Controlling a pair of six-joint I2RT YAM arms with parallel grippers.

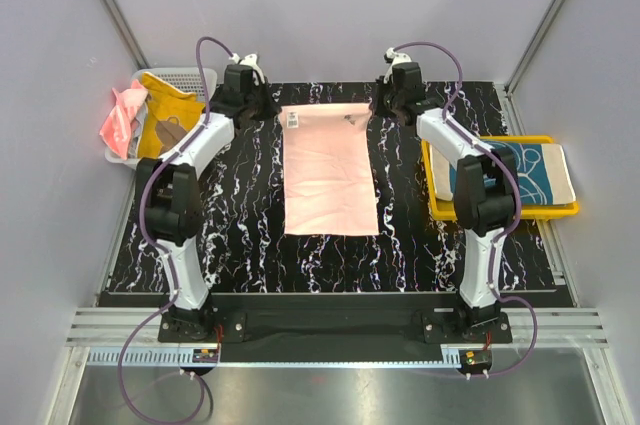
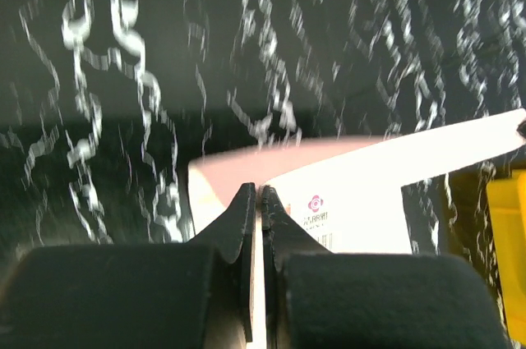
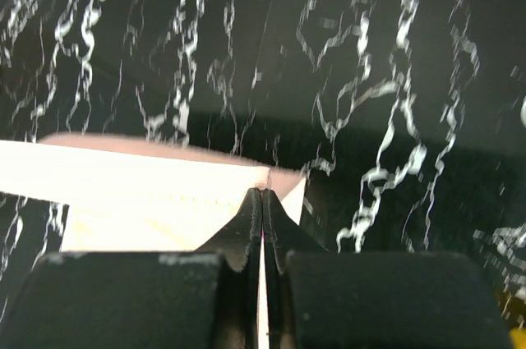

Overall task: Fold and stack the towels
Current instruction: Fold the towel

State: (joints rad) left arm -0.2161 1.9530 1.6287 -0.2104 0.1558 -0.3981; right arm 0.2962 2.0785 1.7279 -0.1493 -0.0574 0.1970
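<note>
Bolted side by side at the near edge of the black, white-veined bench (image 1: 240, 215): two arms, rising from their bases, bent at the elbow about halfway up, reaching away toward the far edge. Between them, in the middle of the bench, the peach towel (image 1: 330, 170), long axis running near to far, near edge lying free, far edge lifted off the bench and drawn straight across from claw to claw, with a small white label (image 1: 293, 119) by the far left corner. To the right, beside the right forearm, a yellow tray (image 1: 436, 207) holding a folded teal-and-cream towel (image 1: 525, 173), long side across the bench. Farther off, left claw (image 1: 270, 108) clamped on the far left corner of the peach towel, right claw (image 1: 378, 108) clamped on the far right corner; from each wrist view, fingers pressed tight with only a thin sliver of cloth between. At the far left, beside the bench's corner, a white basket (image 1: 196, 73) with an orange-yellow towel (image 1: 160, 125) and a pink towel (image 1: 120, 125) draped over its rim. All round, plain grey walls (image 1: 320, 5).
</note>
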